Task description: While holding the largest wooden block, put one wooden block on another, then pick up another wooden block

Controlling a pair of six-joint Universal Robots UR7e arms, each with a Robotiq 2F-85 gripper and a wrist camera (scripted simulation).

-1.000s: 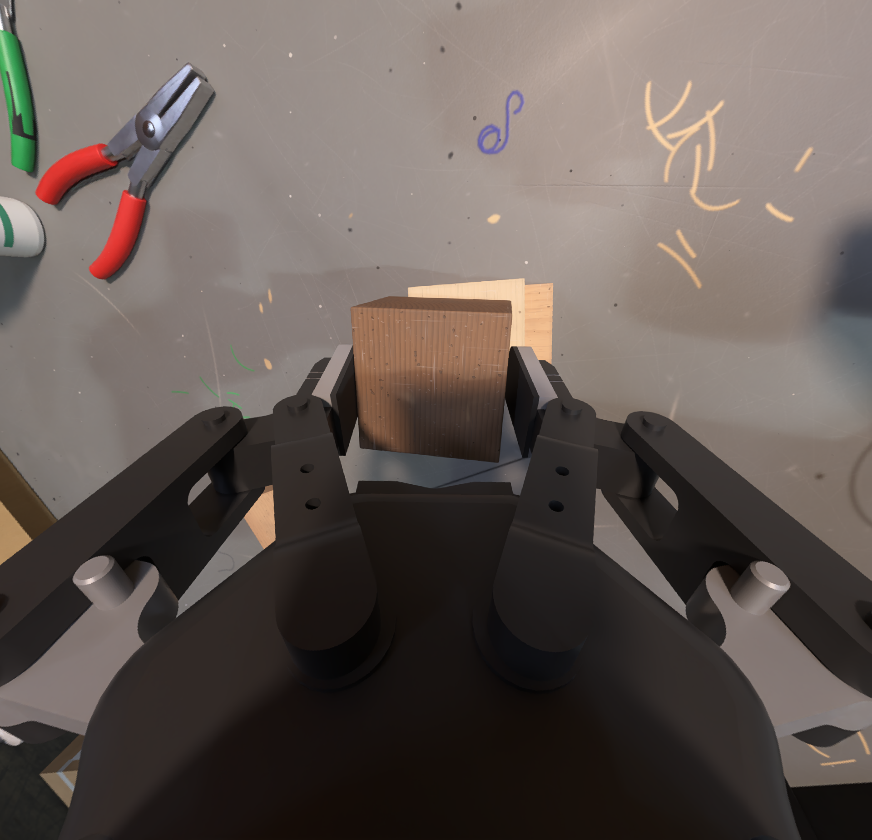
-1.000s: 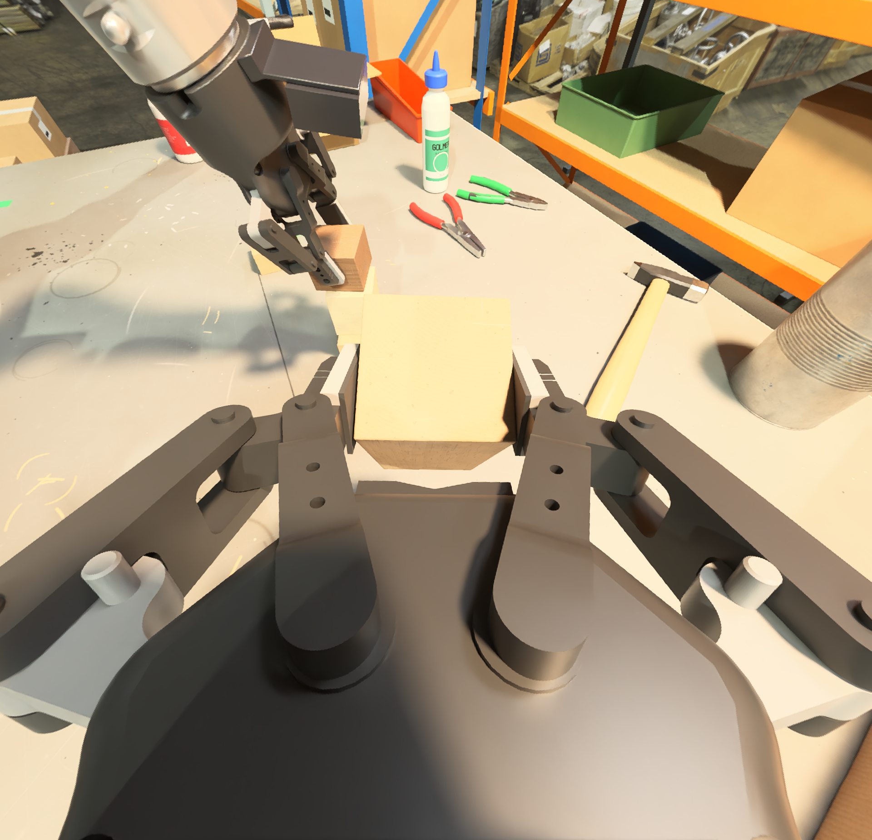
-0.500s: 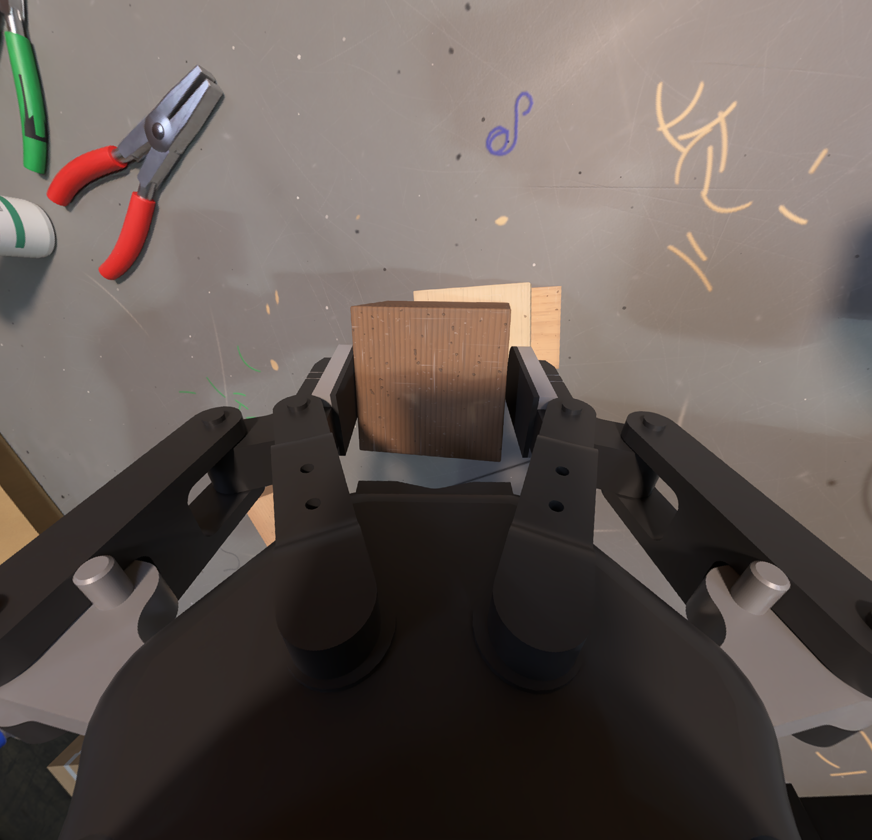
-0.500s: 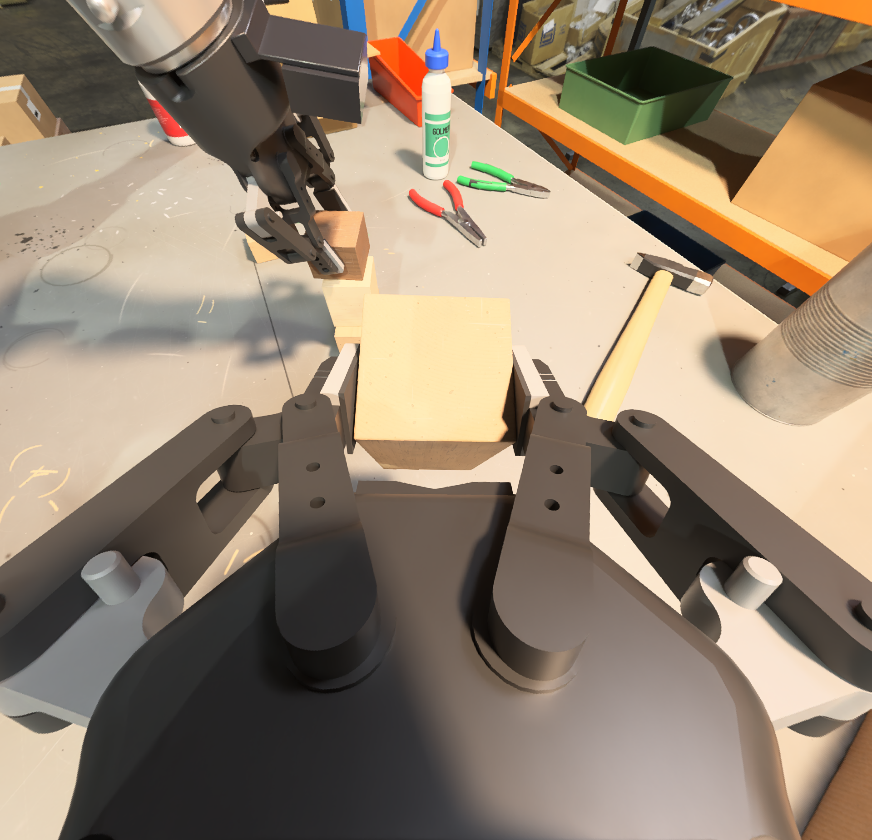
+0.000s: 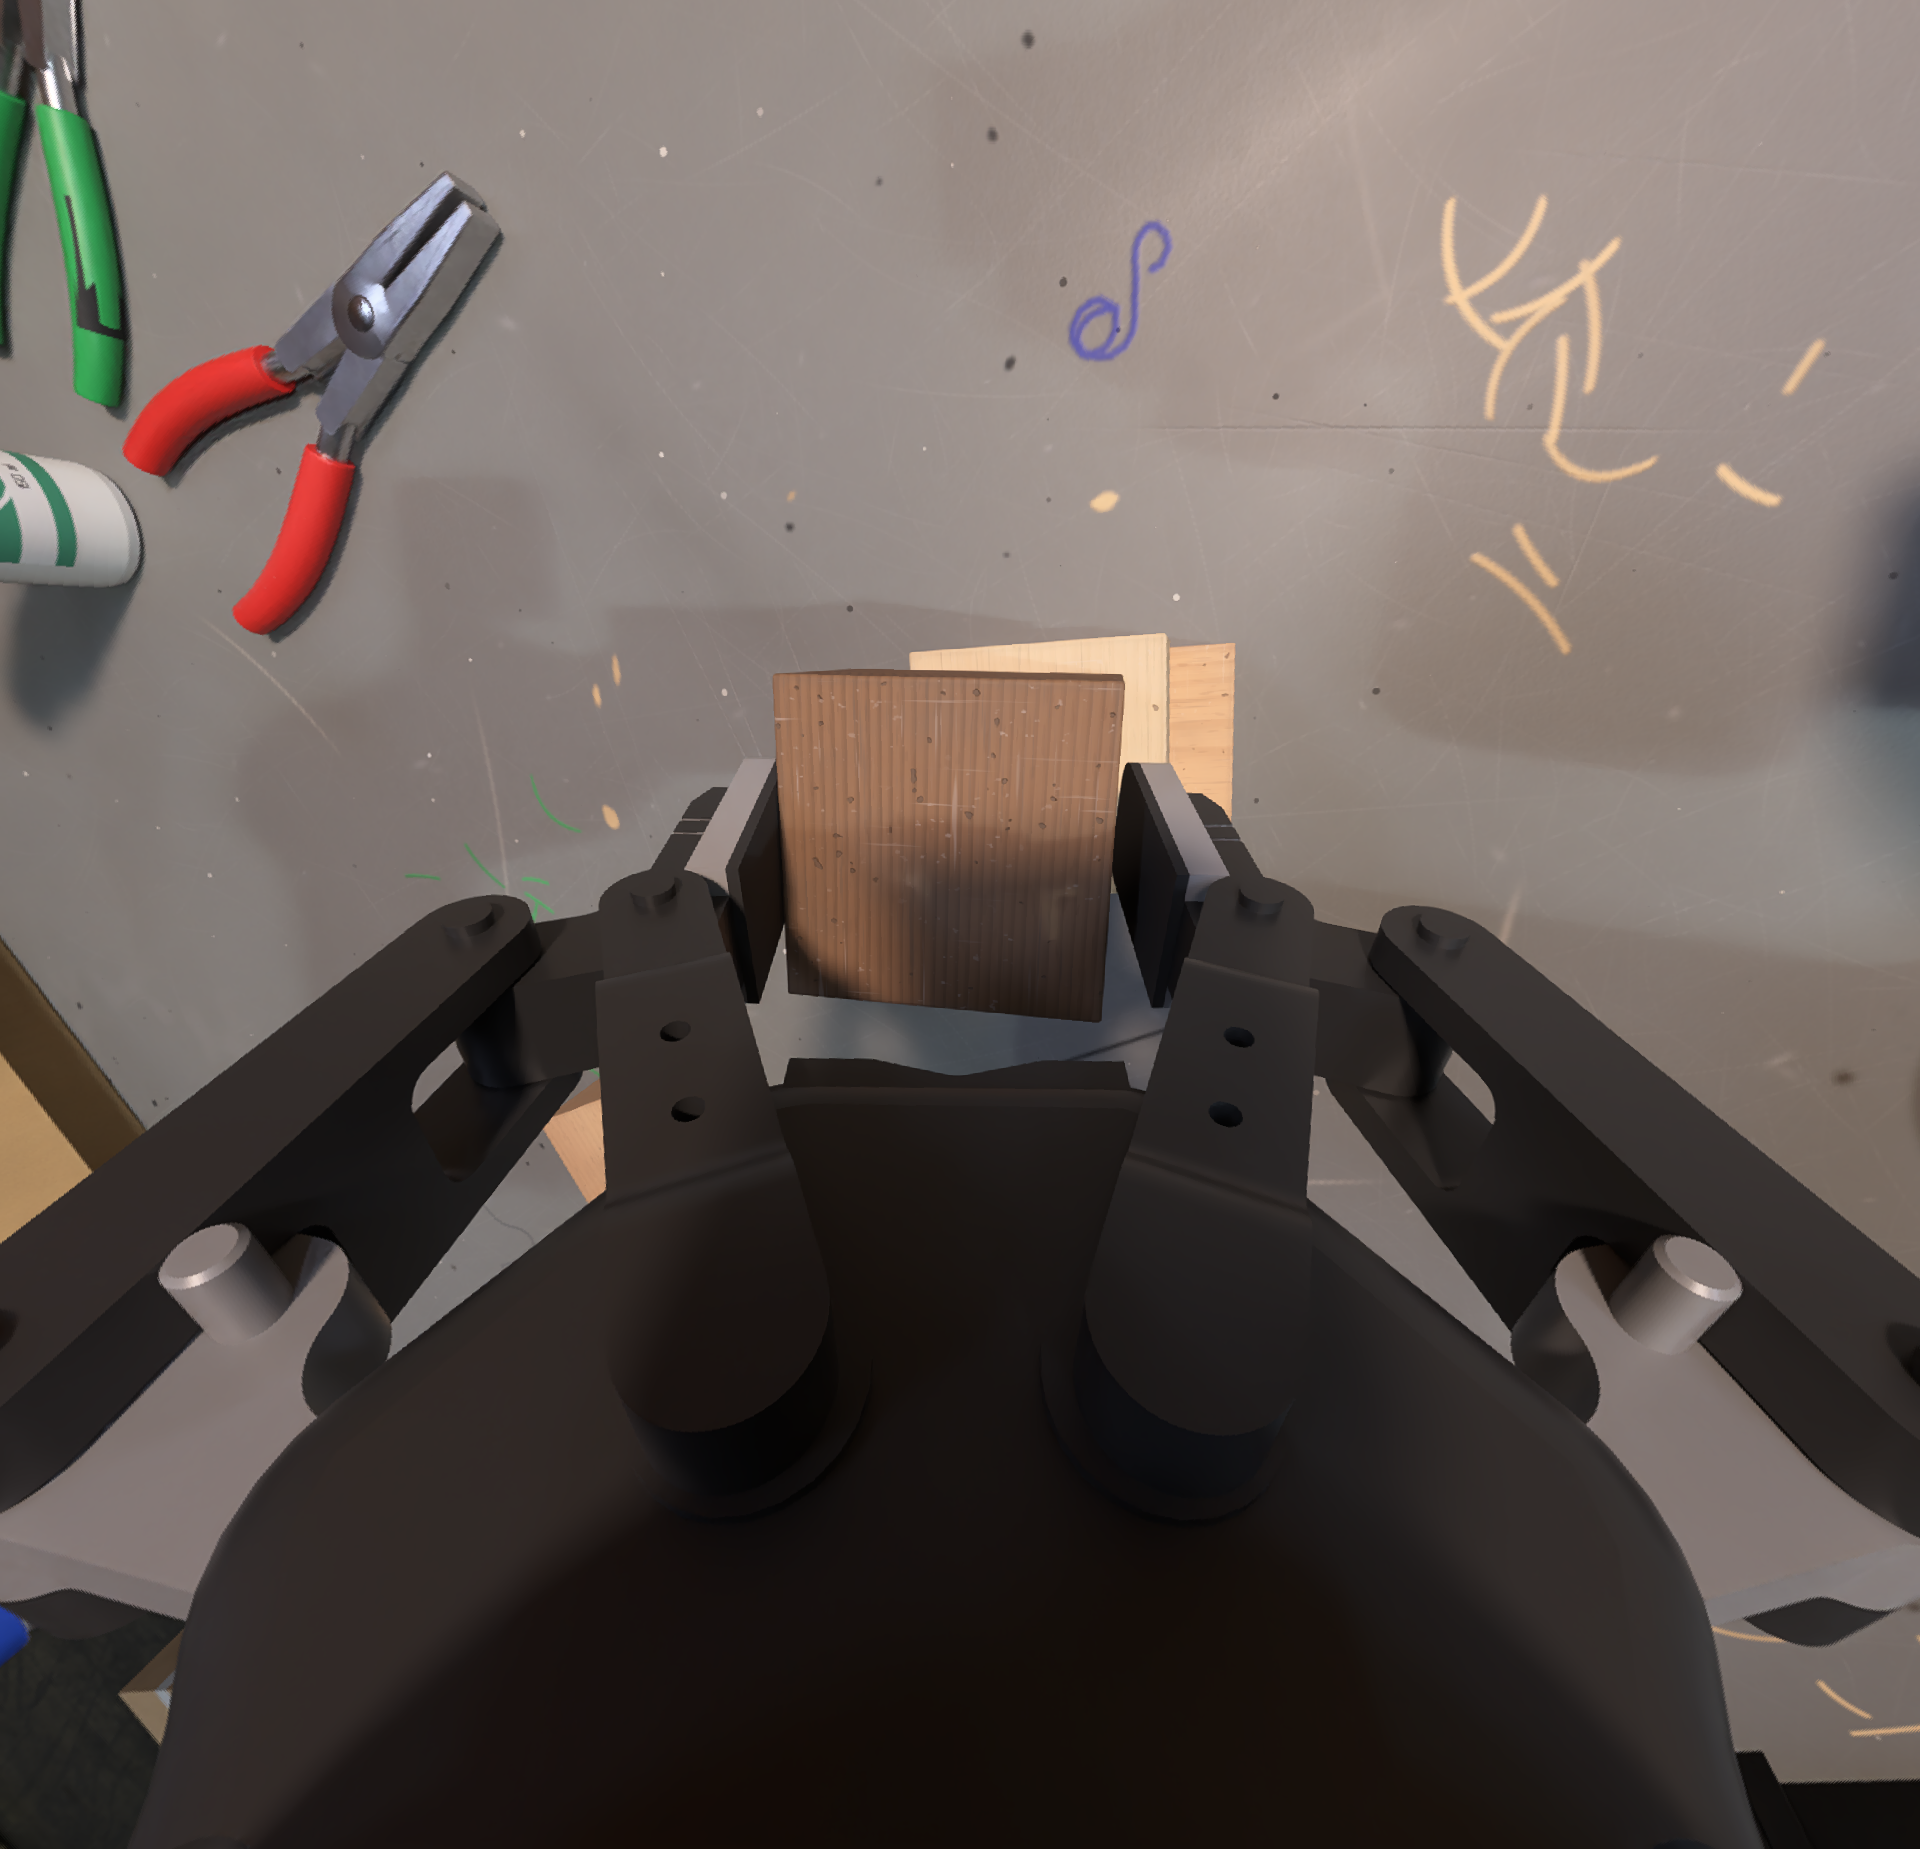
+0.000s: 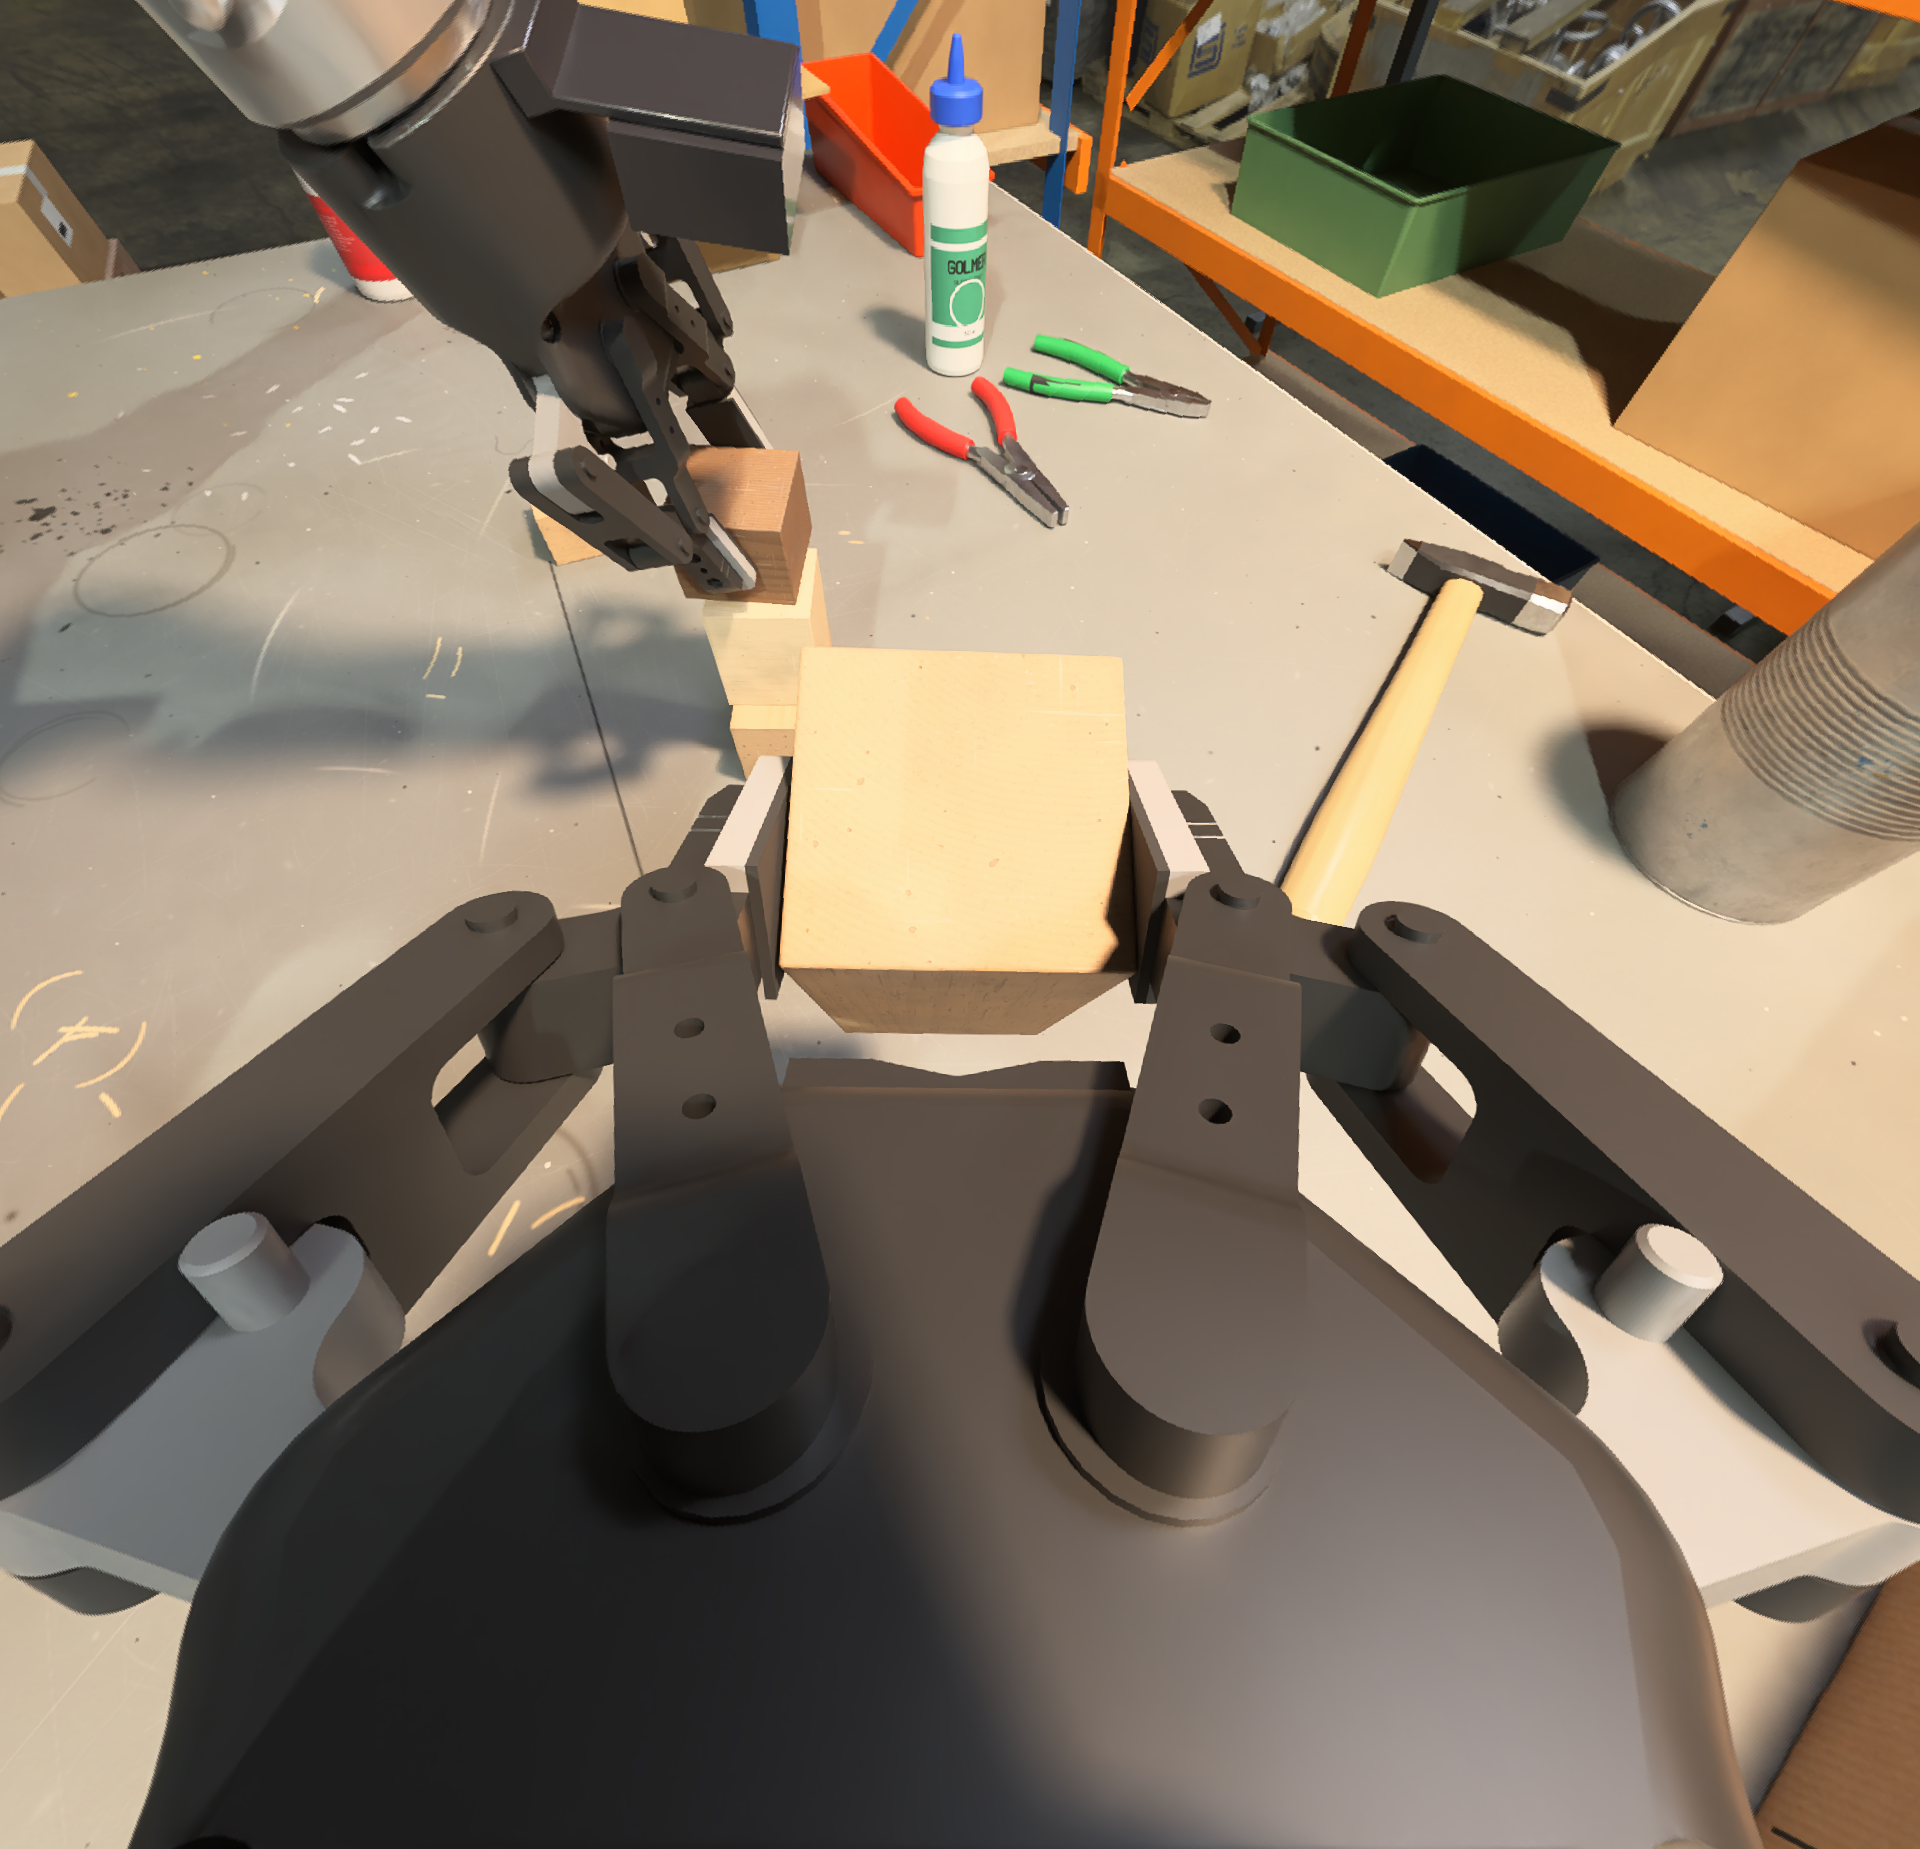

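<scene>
My left gripper [image 5: 948,791] is shut on a brown wooden block [image 5: 940,864]. In the right wrist view that block [image 6: 774,506] sits in the left gripper [image 6: 727,552] just above a pale block [image 6: 764,641]. I cannot tell if the two blocks touch. The pale block [image 5: 1039,656] peeks out behind the brown one, with another wooden piece [image 5: 1203,729] beside it. My right gripper [image 6: 954,833] is shut on the largest pale block [image 6: 951,760], held above the table. A flat tan piece [image 6: 561,542] lies behind the left gripper.
Red-handled pliers [image 6: 987,449], green-handled pliers [image 6: 1101,381] and a glue bottle [image 6: 956,241] lie beyond the blocks. A hammer [image 6: 1382,729] and a grey cylinder [image 6: 1787,739] are at the right. An orange shelf holding a green bin [image 6: 1423,178] stands past the table edge.
The left gripper has shifted slightly with the brown block over the pale block. The scene has slid up a little in the right wrist view. Both grips are unchanged.
</scene>
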